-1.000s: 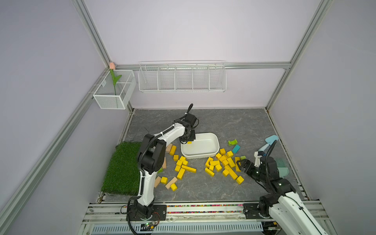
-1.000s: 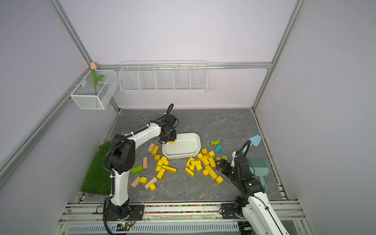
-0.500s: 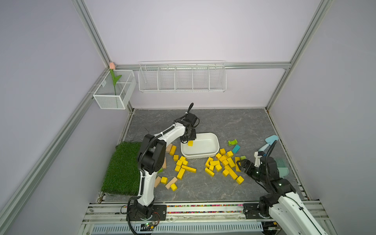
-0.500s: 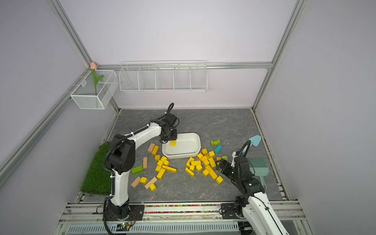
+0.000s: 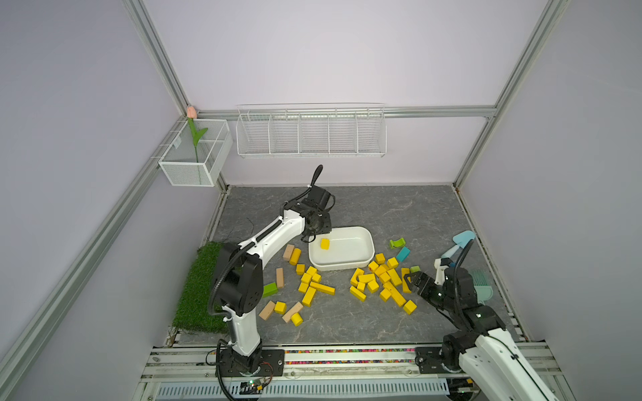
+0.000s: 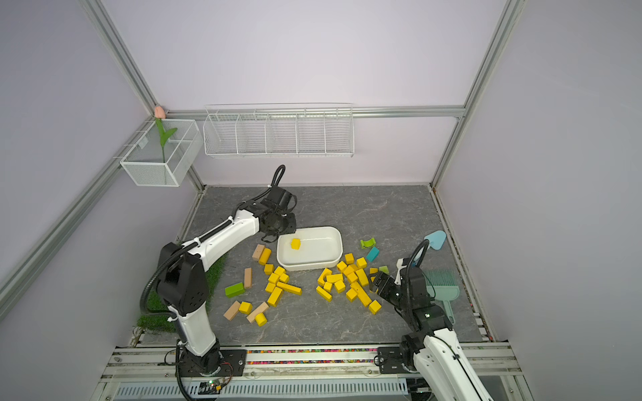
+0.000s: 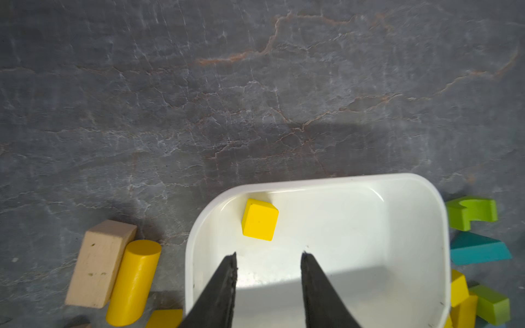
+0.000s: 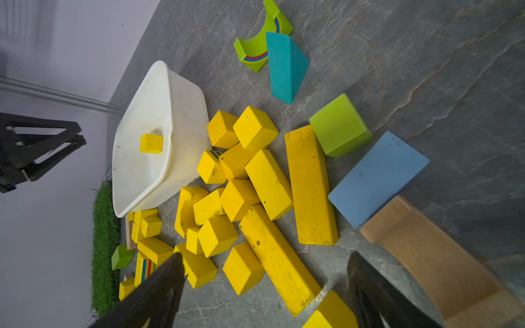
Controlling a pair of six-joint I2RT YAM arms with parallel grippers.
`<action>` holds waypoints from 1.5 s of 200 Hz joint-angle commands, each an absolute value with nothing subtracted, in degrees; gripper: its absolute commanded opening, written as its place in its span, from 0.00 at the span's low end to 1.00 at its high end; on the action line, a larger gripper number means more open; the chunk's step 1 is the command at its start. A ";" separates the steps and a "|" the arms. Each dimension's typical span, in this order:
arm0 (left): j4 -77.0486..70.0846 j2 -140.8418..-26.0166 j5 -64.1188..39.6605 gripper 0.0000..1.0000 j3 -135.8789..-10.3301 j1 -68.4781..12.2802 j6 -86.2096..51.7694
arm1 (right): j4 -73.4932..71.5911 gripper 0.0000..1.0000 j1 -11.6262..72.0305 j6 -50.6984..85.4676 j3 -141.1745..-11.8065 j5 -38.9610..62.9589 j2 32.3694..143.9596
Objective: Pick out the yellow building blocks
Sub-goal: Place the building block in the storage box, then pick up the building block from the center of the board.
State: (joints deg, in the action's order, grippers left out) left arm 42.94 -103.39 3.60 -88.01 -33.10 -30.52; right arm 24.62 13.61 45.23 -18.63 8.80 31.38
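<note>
The left hand (image 7: 269, 254) hangs open and empty over the left end of the tub (image 7: 341, 180), where one yellow cube (image 7: 259, 219) lies. The other yellow blocks lie on the counter (image 5: 382, 208) just near of the tub, in a left heap (image 5: 314, 288) and a right heap (image 5: 385, 277). The right hand (image 8: 265, 255), jaws wide and empty, hovers at the right heap's near-right edge, where a green cube (image 8: 339, 126), blue slab (image 8: 377, 179) and tan arch (image 8: 426, 250) crowd in. A tan block (image 7: 99, 264) touches a yellow cylinder (image 7: 133, 281) left of the tub.
</note>
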 commanded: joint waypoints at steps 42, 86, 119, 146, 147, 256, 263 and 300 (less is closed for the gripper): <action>41.70 -88.87 3.98 0.40 -73.66 -33.49 -29.57 | 24.79 0.90 13.70 45.77 -17.97 8.61 32.43; 39.18 -73.90 -1.84 0.41 -56.45 -33.55 -33.46 | 24.37 0.90 13.71 45.84 -18.08 8.86 33.42; 39.37 -61.65 -4.84 0.41 -44.55 -33.81 -39.49 | 23.06 0.90 13.71 45.77 -18.28 9.33 35.56; 39.47 -52.34 -5.82 0.41 -37.69 -33.95 -45.25 | 22.37 0.90 13.71 45.68 -18.45 9.73 37.03; 39.56 -52.14 -5.81 0.41 -37.52 -33.98 -45.48 | 22.35 0.90 13.71 45.69 -18.45 9.74 37.06; 48.96 -45.78 0.72 0.58 -33.57 -33.68 -54.57 | 22.76 0.90 13.71 45.69 -18.46 9.67 36.72; 49.63 -46.20 1.12 0.58 -33.74 -33.73 -54.96 | 22.84 0.90 13.70 45.66 -18.47 9.59 36.61; 53.66 -48.55 3.41 0.53 -33.92 -32.55 -57.88 | 22.81 0.90 13.70 45.69 -18.46 9.62 36.60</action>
State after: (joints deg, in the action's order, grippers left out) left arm 48.69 -47.66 0.45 -34.22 -33.52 -54.52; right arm 23.03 13.61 45.23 -18.63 9.04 37.01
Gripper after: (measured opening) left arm 0.556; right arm 0.905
